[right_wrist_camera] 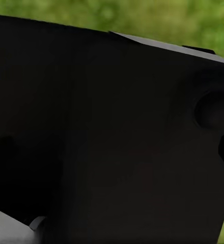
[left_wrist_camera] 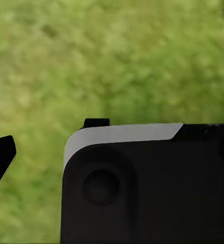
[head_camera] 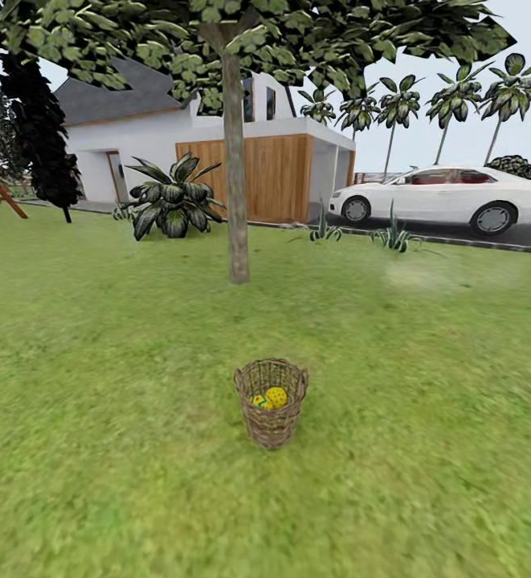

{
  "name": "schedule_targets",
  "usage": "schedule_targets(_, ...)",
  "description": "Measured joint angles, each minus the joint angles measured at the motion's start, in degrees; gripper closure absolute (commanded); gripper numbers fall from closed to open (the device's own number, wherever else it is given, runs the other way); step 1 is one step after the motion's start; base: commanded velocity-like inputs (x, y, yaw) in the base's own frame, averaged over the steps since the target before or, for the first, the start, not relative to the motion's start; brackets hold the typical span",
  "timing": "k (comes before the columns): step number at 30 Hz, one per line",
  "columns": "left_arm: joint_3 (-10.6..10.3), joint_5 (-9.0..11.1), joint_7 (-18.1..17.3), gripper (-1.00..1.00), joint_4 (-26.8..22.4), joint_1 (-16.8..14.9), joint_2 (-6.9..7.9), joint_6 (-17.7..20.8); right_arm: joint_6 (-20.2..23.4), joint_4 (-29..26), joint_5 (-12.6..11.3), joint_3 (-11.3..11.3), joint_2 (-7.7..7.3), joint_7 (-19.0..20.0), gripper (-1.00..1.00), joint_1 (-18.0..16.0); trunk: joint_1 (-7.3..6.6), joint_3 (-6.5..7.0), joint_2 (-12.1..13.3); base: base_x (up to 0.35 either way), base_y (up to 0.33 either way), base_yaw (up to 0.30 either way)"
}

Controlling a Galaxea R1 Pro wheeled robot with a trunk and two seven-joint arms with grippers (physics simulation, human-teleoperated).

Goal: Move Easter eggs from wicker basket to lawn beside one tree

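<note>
The eggs lie deep in the basket, yellow with a dotted one uppermost and a trace of blue and red on the one beside it; only two can be told apart from the head view, and a third may lie hidden under them. They look hard, smooth and rounded, so likely light but slippery and prone to roll; a hold across the widest middle, reached straight down through the rim, seems safest. The basket is brown open-woven wicker with a braided rim, probably light enough to tip if nudged. It stands upright on the lawn, straight ahead, with the tree behind it, well apart, its pale trunk rising from the grass. Further back stand a house, a broad-leaved plant and a white car. Whether either arm's fingers are apart or together cannot be told: both wrist views show dark robot housing and blurred grass.
</note>
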Motion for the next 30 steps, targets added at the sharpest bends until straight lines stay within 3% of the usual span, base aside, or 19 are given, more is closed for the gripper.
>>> schedule_targets(30, -0.2, 0.36, -0.94, -1.0, 0.0, -0.48, -0.05, -0.76, -0.96, -0.58, -0.11, -0.31, 0.26, 0.22, -1.0, 0.0, 0.0, 0.0, 0.0, 0.327, 0.011, 0.0)
